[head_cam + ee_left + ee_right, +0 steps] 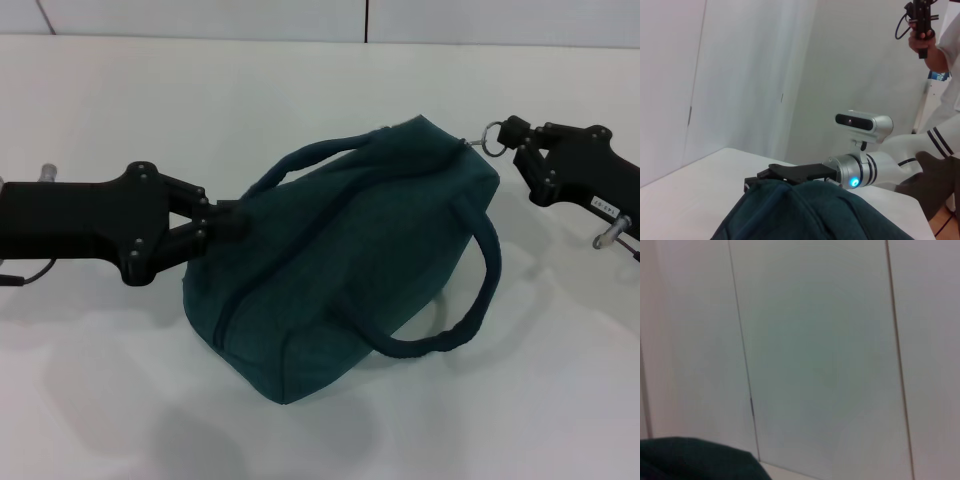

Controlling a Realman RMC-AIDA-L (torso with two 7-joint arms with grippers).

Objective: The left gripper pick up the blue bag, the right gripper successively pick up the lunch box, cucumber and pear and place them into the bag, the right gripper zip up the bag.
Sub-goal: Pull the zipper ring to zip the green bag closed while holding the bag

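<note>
The soft, floppy blue bag (pixel 340 260) lies on the worktop (pixel 120 400) between both claws, the left claw (pixel 222 222) pinched on its end, the right claw (pixel 505 135) closed on the zipper ring (pixel 493 131), the best hold.

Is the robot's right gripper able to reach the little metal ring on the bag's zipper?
Probably yes. The right gripper is already at the metal ring at the blue bag's end, with nothing between them.

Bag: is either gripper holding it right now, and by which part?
Both. The left gripper is shut on the bag's left end, by the handle base. The right gripper pinches the metal zipper ring at the bag's right end.
</note>
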